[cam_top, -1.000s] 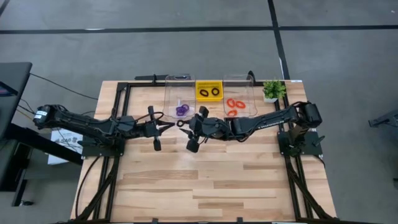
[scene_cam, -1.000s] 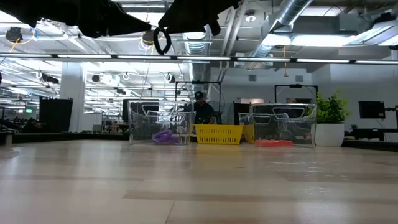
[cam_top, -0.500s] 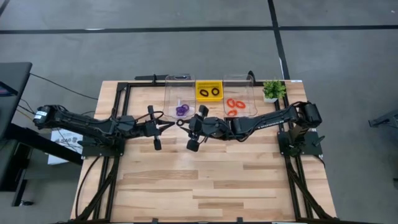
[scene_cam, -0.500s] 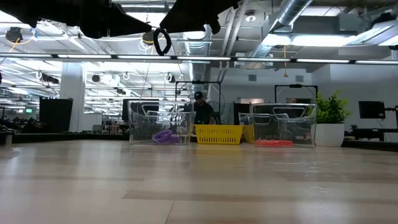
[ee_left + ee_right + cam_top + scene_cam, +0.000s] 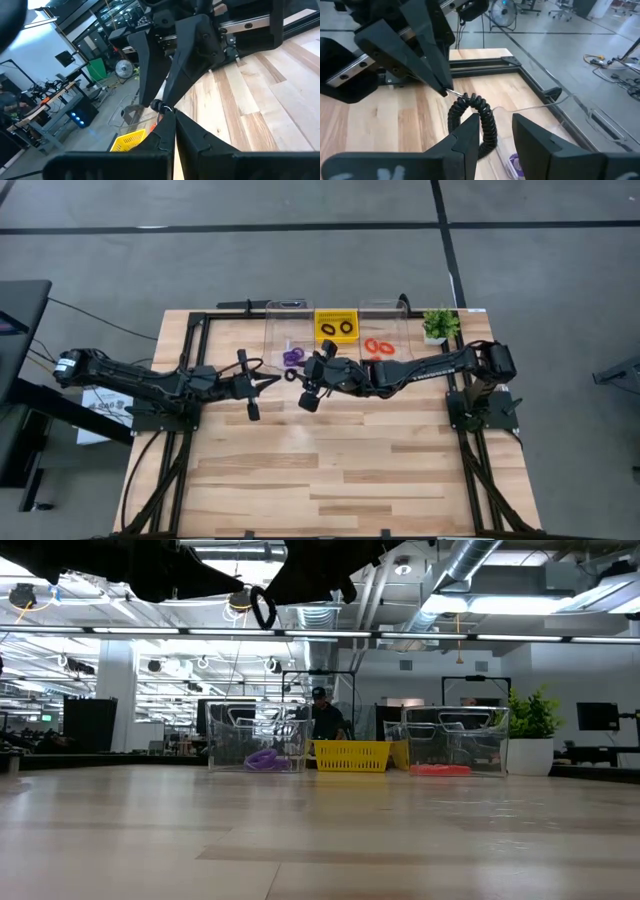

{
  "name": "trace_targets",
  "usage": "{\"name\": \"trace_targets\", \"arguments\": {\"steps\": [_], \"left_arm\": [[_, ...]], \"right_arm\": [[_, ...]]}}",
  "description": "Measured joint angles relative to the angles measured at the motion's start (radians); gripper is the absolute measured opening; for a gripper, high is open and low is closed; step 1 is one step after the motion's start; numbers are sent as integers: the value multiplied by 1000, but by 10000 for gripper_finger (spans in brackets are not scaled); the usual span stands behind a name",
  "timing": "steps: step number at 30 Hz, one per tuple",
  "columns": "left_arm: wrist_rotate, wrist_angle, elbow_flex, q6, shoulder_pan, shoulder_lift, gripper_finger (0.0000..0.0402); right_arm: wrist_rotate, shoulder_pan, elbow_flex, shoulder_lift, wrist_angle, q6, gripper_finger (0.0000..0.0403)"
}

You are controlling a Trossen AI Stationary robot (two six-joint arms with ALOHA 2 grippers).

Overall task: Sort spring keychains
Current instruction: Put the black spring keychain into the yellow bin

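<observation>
A black spring keychain (image 5: 472, 119) is held up in the air above the tabletop (image 5: 340, 470), between the two arms and just in front of the left-hand clear bin (image 5: 287, 320). In the right wrist view the coiled ring is seen just ahead of the right tool (image 5: 495, 131), whose fingers (image 5: 465, 137) are spread; one side of the coil lies in the gap between them, and whether it is touched by either finger cannot be told. At its far edge the ring is pinched by the left tool (image 5: 446, 90), whose fingers are clenched on it at their very tips. In the left wrist view the small dark coil (image 5: 159, 106) is seen at the tip of the closed fingers, with the right arm just behind it. In the low view the ring (image 5: 263, 608) hangs high over the tabletop beneath the dark arms.

The other spring keychains lie in the containers at the tabletop's far edge: purple ones (image 5: 292, 356) in the left-hand clear bin, two black ones (image 5: 336, 329) in the yellow basket (image 5: 336, 314), and orange-red ones (image 5: 376, 345) in the right-hand clear bin (image 5: 385, 315). A small potted plant (image 5: 437, 325) stands just beside the right-hand bin.
</observation>
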State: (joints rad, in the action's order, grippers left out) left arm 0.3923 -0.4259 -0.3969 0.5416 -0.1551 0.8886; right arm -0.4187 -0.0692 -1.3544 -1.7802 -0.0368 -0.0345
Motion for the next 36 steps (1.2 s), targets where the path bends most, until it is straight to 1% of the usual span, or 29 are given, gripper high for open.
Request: {"name": "trace_targets", "arguments": {"steps": [9,13,20,28,30,32,36], "left_arm": [[0,0,0,0,0,0,8],[0,-1,0,0,0,0,8],[0,-2,0,0,0,0,8],[0,-3,0,-8,0,0,8],[0,-6,0,-8,0,0,8],[0,-8,0,-8,0,0,8],[0,-7,0,-9,0,0,8]], "right_arm": [[4,-1,0,-8,-1,0,107],[31,1,1,-9,-2,0,107],[27,8,1,-9,-22,1,107],[27,6,1,-9,-24,69,105],[26,6,1,-9,-24,73,97],[26,6,1,-9,-24,100,79],[27,10,1,-9,-22,173,20]]}}
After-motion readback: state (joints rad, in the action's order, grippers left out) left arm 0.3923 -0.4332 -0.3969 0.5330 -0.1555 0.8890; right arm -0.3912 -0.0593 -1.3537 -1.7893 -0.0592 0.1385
